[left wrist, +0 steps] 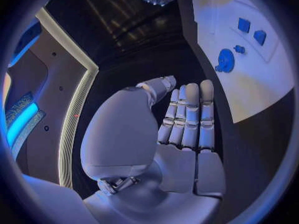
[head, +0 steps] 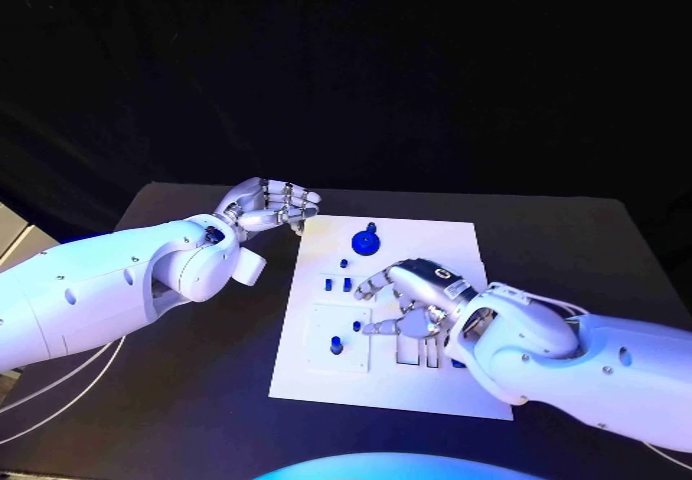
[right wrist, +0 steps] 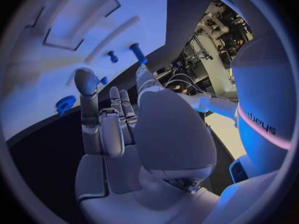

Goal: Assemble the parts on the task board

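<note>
Black table [head: 577,240], right hand [head: 411,300] hides board [head: 418,245] slots

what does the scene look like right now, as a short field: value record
surface: black table
task board: white plate in the middle of the table
parts: small blue pieces on the board, including a round blue part near its far edge
left robot hand: over the table beside the board's far left corner, fingers curled, holding nothing
right robot hand: over the middle of the board, among the parts; holding nothing
</note>
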